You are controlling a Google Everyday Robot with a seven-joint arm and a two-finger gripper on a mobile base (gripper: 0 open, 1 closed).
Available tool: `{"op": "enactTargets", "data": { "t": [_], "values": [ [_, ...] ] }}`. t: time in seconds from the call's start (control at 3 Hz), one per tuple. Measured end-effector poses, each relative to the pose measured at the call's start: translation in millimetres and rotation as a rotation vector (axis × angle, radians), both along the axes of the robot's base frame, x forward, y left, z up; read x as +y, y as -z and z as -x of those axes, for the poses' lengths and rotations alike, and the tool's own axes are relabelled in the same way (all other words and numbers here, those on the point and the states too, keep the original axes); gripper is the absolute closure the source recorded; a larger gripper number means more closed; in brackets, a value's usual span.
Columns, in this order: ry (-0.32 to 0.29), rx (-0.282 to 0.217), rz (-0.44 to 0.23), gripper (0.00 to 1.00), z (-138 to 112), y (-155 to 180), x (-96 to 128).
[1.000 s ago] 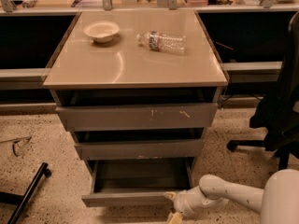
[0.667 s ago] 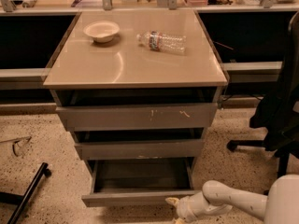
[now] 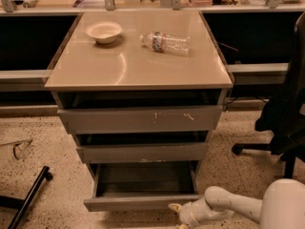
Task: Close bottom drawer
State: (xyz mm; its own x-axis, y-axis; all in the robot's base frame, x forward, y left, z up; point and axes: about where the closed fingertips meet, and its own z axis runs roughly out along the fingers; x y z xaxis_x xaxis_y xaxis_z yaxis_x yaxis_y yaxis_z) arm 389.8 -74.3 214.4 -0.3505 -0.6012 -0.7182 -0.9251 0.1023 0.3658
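Bottom drawer [image 3: 143, 202] stays pulled out; the gripper [image 3: 177, 216] has dipped just below its front's right end, spread wide open, so no push has landed.

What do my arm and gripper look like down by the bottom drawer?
The arm is smooth white, made of rounded tube-like segments widening into a large domed shell at right. The gripper, by the right end of the bottom drawer front, has a pale yellowish tip. No cables or markings show.
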Motion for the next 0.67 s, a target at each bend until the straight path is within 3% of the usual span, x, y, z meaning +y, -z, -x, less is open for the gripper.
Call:
{"op": "enactTargets", "data": {
  "t": [0.67],
  "values": [
    [-0.038,-0.108,0.08,0.0,-52.9,16.9,-4.5]
  ]
}}
